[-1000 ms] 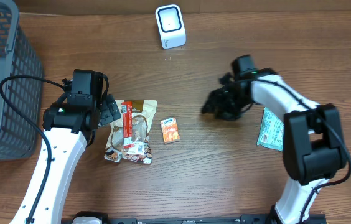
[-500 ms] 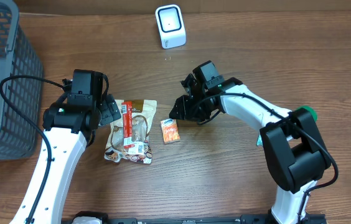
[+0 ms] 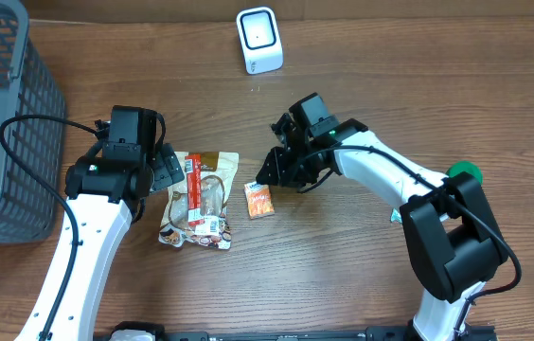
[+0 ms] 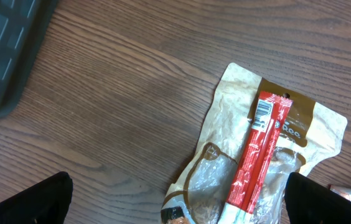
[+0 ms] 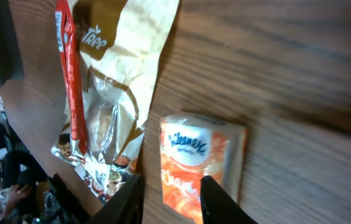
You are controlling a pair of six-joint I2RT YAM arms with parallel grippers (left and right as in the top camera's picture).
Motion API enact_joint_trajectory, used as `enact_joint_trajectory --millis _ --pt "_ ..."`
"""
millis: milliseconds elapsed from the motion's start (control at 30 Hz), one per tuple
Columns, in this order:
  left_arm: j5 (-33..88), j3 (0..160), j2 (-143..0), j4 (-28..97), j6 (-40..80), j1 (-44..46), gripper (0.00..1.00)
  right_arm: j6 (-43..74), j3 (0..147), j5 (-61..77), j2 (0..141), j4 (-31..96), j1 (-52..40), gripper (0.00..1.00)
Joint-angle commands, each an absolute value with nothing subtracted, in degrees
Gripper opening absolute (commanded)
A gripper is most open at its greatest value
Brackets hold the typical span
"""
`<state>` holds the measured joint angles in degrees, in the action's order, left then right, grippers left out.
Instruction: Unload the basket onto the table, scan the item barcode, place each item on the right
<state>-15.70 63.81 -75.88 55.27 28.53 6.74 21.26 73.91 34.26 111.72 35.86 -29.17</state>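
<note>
A white barcode scanner (image 3: pixel 258 39) stands at the back of the table. A small orange tissue packet (image 3: pixel 259 199) (image 5: pixel 200 165) lies flat at the middle. My right gripper (image 3: pixel 266 175) (image 5: pixel 170 202) hovers over the packet's far edge with its jaws narrowed but apart. One finger (image 5: pixel 222 202) is over the packet and the other finger (image 5: pixel 129 199) is beside it. A brown snack pouch (image 3: pixel 201 199) (image 4: pixel 225 180) with a red stick pack (image 4: pixel 259 155) on top lies to the left. My left gripper (image 3: pixel 168 170) (image 4: pixel 175 205) is wide open above it.
A dark mesh basket (image 3: pixel 2 123) fills the far left. A sliver of a green packet (image 3: pixel 393 216) shows under the right arm. Bare wood lies in front of the scanner.
The right arm has swung left from the right side of the table to the orange packet, and its jaws have narrowed. The left arm has not moved.
</note>
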Motion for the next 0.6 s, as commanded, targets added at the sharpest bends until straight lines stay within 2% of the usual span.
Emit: enact_joint_trajectory --millis 0,100,567 --pt "-16.47 64.75 -75.64 55.22 28.32 6.76 1.00 21.26 74.13 32.86 110.30 35.88 -31.38 0.28" --pt "-16.47 64.75 -75.64 55.24 28.32 6.76 0.99 21.28 73.60 29.63 110.32 35.83 -32.80 0.25" --pt "-16.47 64.75 -75.64 55.24 28.32 6.76 1.00 22.76 72.69 23.77 110.32 37.50 -34.50 0.22"
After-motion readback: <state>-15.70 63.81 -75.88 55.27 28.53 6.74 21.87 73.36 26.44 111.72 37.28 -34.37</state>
